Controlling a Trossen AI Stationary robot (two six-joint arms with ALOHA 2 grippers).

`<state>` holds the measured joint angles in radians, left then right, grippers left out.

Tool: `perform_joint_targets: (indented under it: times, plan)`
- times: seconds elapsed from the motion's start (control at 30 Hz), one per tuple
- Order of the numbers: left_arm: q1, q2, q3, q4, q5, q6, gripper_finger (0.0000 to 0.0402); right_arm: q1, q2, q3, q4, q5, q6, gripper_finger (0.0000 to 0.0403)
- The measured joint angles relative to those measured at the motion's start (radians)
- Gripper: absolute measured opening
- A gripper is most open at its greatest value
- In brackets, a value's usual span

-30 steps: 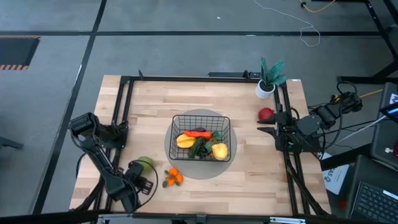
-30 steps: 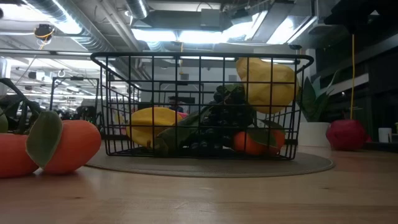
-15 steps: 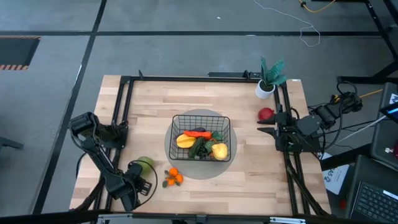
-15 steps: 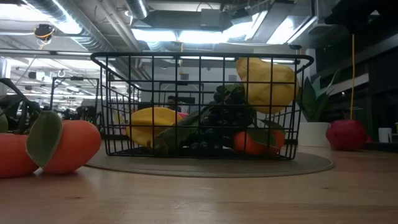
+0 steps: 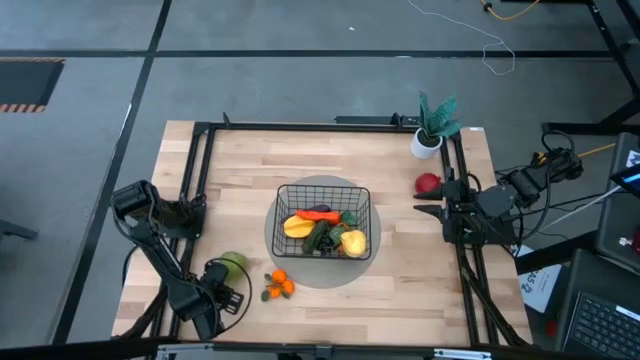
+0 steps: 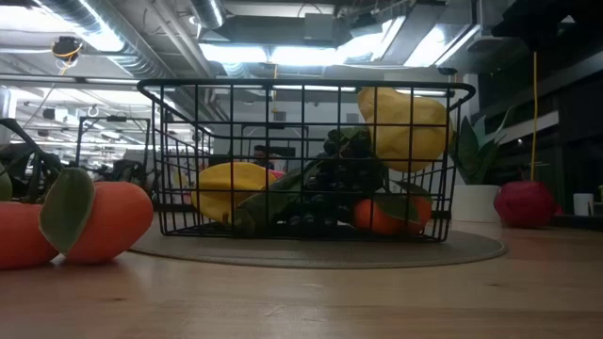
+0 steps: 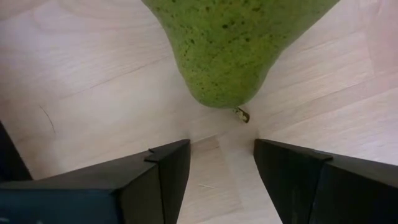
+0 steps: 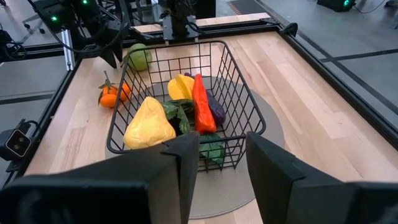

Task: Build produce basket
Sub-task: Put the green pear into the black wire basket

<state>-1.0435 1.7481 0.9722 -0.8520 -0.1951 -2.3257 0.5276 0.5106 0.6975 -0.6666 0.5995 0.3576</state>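
Three pieces outside the square black wire-mesh basket (image 5: 323, 218): speckled green pear (image 7: 236, 43), small oranges (image 5: 279, 285), red pomegranate (image 5: 428, 184). Left gripper (image 7: 221, 165) spread just short of pear on light wooden surface (image 5: 400, 270): advance, straddle widest part, pinch gently. Right gripper (image 8: 221, 162) spread, parked at surface's right edge.

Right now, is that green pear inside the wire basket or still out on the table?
Out. The green pear lies on the wood, clear of the basket, just ahead of the open left gripper.
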Motion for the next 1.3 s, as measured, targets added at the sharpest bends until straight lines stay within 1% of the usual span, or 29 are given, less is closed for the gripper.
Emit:
perform_joint_targets:
  times: [0.4, 0.57, 0.8, 0.97, 1.3]
  plan:
    - [0.005, 0.005, 0.041, -0.03, 0.014, 0.029, 0.0176, 0.0, 0.0, 0.0, 0.0, 0.0, 0.0, 0.0124]
    - [0.01, 0.005, 0.041, -0.078, 0.014, 0.031, 0.0176, 0.0, 0.0, 0.0, 0.0, 0.0, 0.0, 0.0124]
    - [0.014, 0.005, 0.041, -0.105, -0.005, 0.027, 0.0176, 0.0, 0.0, 0.0, 0.0, 0.0, 0.0, 0.0124]
    - [0.022, 0.003, 0.042, -0.1, -0.051, 0.027, 0.0176, 0.0, 0.0, 0.0, 0.0, 0.0, 0.0, 0.0124]
    - [0.038, 0.003, 0.042, -0.105, -0.048, 0.057, 0.0176, 0.0, 0.0, 0.0, 0.0, 0.0, 0.0, 0.0124]
